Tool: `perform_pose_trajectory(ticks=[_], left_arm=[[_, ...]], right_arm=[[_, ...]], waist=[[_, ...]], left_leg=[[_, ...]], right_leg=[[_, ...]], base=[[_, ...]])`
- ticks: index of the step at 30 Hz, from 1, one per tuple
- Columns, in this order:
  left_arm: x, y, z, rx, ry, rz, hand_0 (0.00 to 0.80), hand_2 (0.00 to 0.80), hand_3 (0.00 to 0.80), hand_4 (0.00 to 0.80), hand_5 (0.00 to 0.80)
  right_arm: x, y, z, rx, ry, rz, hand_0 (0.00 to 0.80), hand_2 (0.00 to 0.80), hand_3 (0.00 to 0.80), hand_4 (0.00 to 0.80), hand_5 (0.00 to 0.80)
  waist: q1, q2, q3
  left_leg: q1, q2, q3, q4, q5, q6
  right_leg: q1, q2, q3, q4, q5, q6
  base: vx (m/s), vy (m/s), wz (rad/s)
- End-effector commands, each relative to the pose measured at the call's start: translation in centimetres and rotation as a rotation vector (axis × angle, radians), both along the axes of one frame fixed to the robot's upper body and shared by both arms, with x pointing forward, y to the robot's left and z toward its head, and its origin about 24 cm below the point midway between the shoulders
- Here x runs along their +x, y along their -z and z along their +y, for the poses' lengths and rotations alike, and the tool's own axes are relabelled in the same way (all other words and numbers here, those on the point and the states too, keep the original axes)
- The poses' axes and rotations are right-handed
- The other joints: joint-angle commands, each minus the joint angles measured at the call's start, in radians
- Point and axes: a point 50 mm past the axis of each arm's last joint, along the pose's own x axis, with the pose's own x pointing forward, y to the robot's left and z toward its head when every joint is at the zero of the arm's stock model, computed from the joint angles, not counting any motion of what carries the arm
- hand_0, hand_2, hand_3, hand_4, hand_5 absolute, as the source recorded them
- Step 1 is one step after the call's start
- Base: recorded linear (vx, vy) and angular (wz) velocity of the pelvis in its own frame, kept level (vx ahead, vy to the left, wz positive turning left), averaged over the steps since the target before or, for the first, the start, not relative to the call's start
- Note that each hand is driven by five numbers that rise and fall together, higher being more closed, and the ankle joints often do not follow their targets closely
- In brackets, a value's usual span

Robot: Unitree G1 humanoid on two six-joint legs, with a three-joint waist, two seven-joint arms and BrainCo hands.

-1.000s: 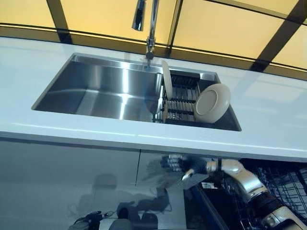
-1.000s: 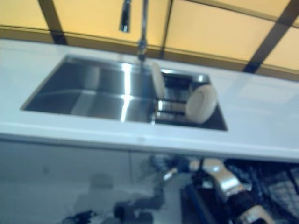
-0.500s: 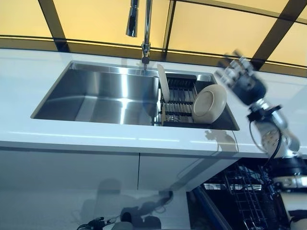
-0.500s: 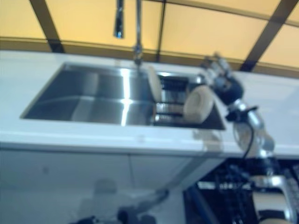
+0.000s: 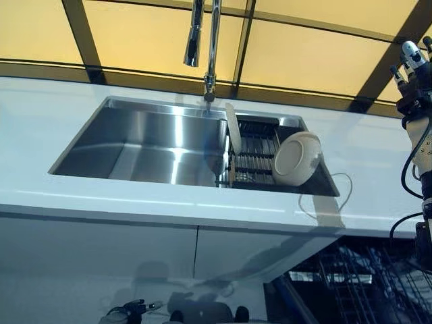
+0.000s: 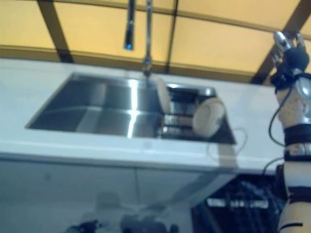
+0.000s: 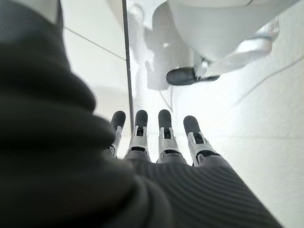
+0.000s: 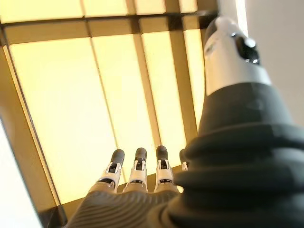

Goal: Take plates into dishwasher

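Two cream round plates (image 5: 295,159) stand in the dark slatted rack (image 5: 253,152) inside the steel sink (image 5: 148,138). The right hand (image 5: 413,71), fingers straight and empty, is raised well right of the rack. Approach the tilted plate's rim from above, then pinch firmly.

You are looking at a kitchen. A stainless steel sink (image 5: 155,142) is sunk into a long white surface (image 5: 61,192), with a tall chrome tap (image 5: 210,47) rising behind it. A drying rack (image 5: 253,158) in the sink holds two plates (image 5: 295,158). Under the surface, at the lower right, the wire basket of an open dishwasher (image 5: 368,283) shows.
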Motion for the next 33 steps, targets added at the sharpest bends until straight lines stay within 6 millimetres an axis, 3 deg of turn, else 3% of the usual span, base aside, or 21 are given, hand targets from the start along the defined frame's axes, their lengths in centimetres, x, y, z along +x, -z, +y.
perform_pose_trajectory(ticks=[1,7,14,25,33], left_arm=[[2.2,-0.3,-1.0,-0.034,0.031,-0.036,0.000,0.000,0.000,0.000,0.000],[1.7,0.0,-1.4,-0.035,0.046,-0.020,0.000,0.000,0.000,0.000,0.000],[1.4,-0.1,-1.1,-0.046,0.061,-0.014,0.000,0.000,0.000,0.000,0.000],[0.1,0.1,-0.3,-0.025,0.054,-0.002,0.000,0.000,0.000,0.000,0.000],[0.3,-0.1,0.0,-0.020,0.046,-0.020,0.000,0.000,0.000,0.000,0.000]], right_arm=[[-0.3,-4.8,-0.7,-0.142,0.065,-0.019,0.000,0.000,0.000,0.000,0.000],[0.8,-2.8,0.3,-0.309,0.013,0.191,0.000,0.000,0.000,0.000,0.000],[1.4,-0.8,0.8,-0.340,-0.087,0.361,0.000,0.000,0.000,0.000,0.000],[1.5,-0.1,0.9,-0.395,-0.103,0.452,0.000,0.000,0.000,0.000,0.000],[1.6,0.0,1.1,-0.382,-0.105,0.474,0.000,0.000,0.000,0.000,0.000]], waist=[[0.022,-0.013,-0.014],[0.029,-0.013,-0.017],[0.028,-0.012,-0.008],[0.029,-0.017,0.014],[0.033,-0.019,0.036]], left_leg=[[-0.023,-0.005,0.000,0.019,-0.015,0.018],[-0.013,-0.013,-0.014,-0.023,-0.007,0.013],[-0.015,-0.015,0.000,-0.023,-0.017,0.017],[-0.022,-0.004,0.012,-0.023,-0.020,0.011],[-0.039,0.004,0.009,-0.023,-0.016,0.004]], right_leg=[[0.052,-0.006,-0.016,-0.012,0.013,0.029],[0.062,-0.011,-0.027,-0.060,0.042,0.041],[0.050,-0.026,-0.034,-0.059,0.047,0.053],[0.035,-0.030,-0.031,-0.064,0.055,0.063],[0.021,-0.026,-0.031,-0.064,0.052,0.063]], base=[[0.124,-0.009,0.02],[0.088,0.007,0.00],[0.065,0.011,0.03],[0.023,-0.010,0.00],[0.000,0.000,0.00]])
